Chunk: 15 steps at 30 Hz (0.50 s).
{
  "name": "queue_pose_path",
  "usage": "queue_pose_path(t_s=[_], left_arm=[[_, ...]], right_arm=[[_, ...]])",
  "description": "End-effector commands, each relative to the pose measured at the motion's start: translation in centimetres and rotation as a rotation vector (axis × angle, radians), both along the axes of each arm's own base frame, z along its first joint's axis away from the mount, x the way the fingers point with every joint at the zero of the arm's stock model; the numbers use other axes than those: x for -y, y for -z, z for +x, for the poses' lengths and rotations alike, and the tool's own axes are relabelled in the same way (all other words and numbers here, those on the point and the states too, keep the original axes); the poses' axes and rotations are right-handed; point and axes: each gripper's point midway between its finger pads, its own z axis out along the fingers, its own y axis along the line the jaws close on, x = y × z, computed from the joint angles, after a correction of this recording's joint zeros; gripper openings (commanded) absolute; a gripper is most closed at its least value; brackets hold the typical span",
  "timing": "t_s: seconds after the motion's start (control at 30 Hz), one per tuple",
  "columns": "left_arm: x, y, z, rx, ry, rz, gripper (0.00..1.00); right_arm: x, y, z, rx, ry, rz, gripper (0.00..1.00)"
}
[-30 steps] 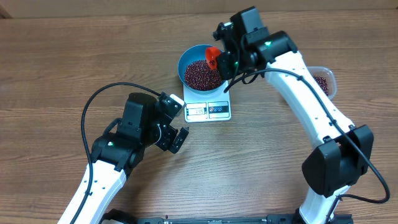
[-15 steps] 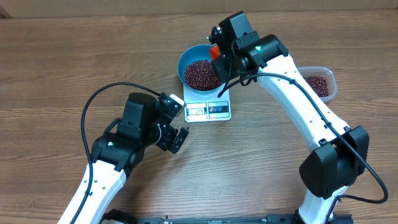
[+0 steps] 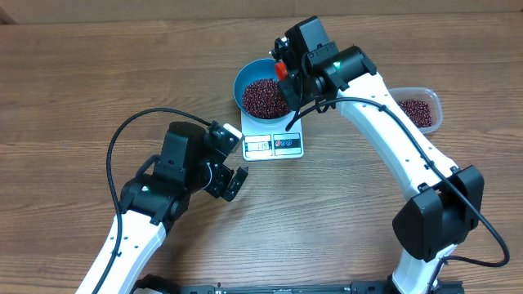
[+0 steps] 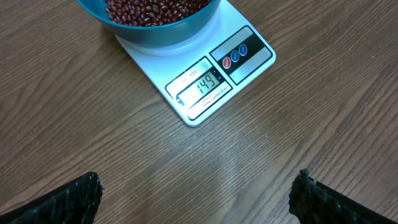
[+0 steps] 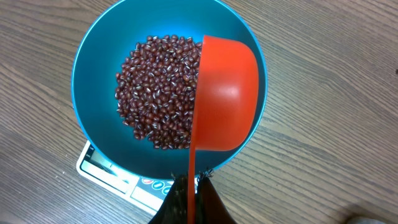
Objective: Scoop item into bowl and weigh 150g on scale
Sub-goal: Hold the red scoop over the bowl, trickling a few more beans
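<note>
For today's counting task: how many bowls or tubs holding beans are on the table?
2: the blue bowl on the scale, and the clear tub at the far right.

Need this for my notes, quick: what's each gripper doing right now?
Left gripper: open, holding nothing.
Right gripper: shut on the handle of the red scoop, which is over the bowl.
</note>
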Motion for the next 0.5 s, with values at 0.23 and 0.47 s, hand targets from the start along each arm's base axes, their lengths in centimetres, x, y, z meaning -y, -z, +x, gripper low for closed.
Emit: queue_pose_path(t_s=[0.23, 0.47], left_arm=[[0.13, 0.43, -0.24, -0.005, 0.025, 0.010, 0.99], [0.13, 0.43, -0.24, -0.005, 0.025, 0.010, 1.00]], right_arm=[[-0.86, -2.83, -0.09, 0.052, -0.041, 0.052, 0.04], [-0.78, -2.86, 0.02, 0.063, -0.056, 0.039, 0.04]])
